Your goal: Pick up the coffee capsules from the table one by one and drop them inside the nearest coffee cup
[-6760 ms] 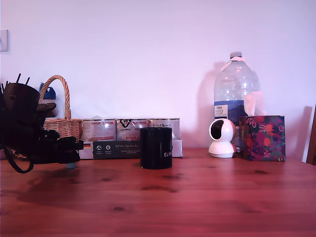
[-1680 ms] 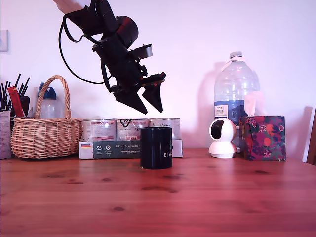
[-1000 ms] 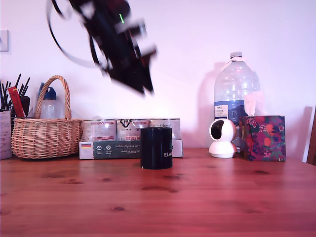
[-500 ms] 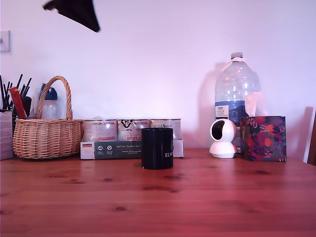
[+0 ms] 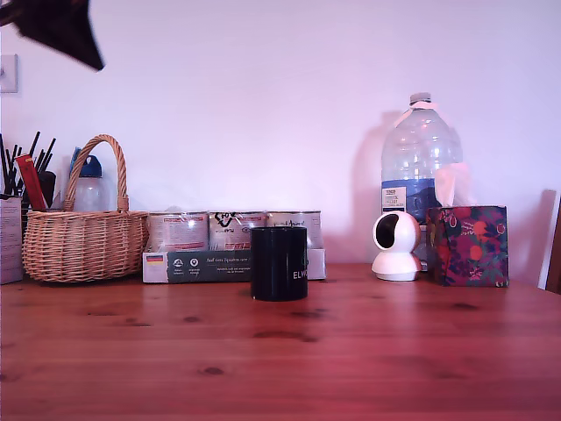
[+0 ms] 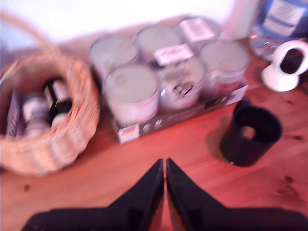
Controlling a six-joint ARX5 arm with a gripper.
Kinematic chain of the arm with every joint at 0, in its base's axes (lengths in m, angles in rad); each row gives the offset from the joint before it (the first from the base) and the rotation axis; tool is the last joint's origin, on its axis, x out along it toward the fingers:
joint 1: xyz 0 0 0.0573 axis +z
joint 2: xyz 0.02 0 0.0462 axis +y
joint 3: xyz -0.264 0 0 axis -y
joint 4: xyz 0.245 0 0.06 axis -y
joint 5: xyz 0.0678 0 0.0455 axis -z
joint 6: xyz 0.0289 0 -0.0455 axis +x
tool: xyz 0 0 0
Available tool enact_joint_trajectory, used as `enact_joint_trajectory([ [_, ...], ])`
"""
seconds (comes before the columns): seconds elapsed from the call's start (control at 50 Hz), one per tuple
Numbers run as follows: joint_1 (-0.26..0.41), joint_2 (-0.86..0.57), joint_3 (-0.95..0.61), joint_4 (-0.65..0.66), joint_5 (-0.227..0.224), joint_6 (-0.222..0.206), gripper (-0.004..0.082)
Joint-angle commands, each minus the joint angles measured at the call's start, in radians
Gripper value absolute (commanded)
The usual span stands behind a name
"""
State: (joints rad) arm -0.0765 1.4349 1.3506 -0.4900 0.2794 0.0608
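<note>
In the exterior view the black mug [image 5: 279, 263] stands on the table [image 5: 351, 351], just in front of the tray of tins [image 5: 230, 246]. No capsule lies on the wood around it.

In the wrist view the gripper [image 6: 164, 166] hangs high above, fingers pressed together and empty. Something pale shows inside the mug, likely a capsule, so the task looks done or nearly so.

Exterior view low, side-on; wrist view – blurred, seemingly overhead – shares the mug [image 5: 279, 263].
</note>
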Motion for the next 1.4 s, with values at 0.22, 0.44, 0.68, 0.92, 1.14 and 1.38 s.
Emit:
enact_joint_trajectory([
  [0.22, 0.045, -0.173, -0.443, 0.287, 0.002, -0.051, -0.0022],
  [0.44, 0.08, -0.284, -0.698, 0.471, 0.002, -0.087, -0.0022],
  [0.68, 0.084, -0.448, -0.907, 0.574, 0.0, -0.116, -0.0022],
  [0.92, 0.084, -0.684, -1.051, 0.565, -0.019, -0.142, -0.0022],
  [1.14, 0.084, -0.92, -1.144, 0.499, -0.031, -0.16, -0.0022],
  [1.38, 0.084, -1.16, -1.153, 0.327, -0.061, -0.161, -0.0022],
])
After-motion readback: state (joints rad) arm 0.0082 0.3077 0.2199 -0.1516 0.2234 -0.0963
